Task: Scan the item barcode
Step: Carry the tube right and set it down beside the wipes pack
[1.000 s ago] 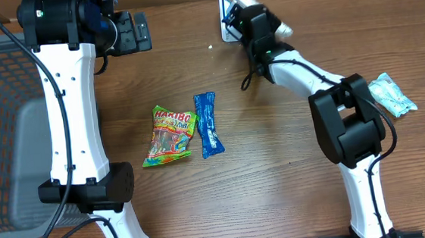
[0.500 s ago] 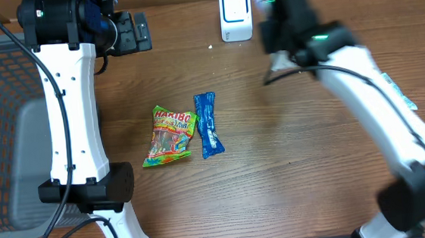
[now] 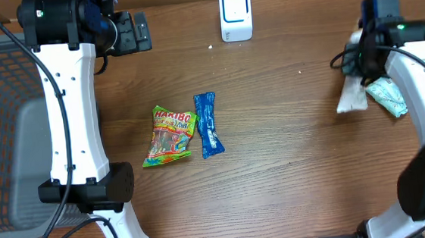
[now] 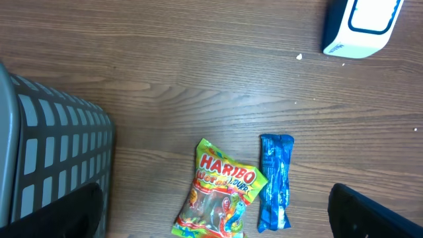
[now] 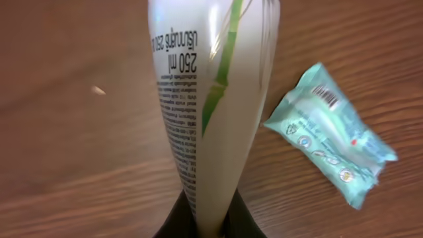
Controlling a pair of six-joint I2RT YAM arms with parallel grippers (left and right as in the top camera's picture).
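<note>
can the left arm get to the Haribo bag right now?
Probably yes. The left gripper is open and empty, and the Haribo bag lies flat on the table with nothing over it. The blue packet sits close beside it, so a finger might nudge that.

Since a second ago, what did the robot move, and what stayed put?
The right arm carried the cream tube away from the white scanner, across to the table's right side, beside the teal packet. Its fingers stayed shut on the tube. The left arm, Haribo bag, blue packet, scanner and basket did not move.
</note>
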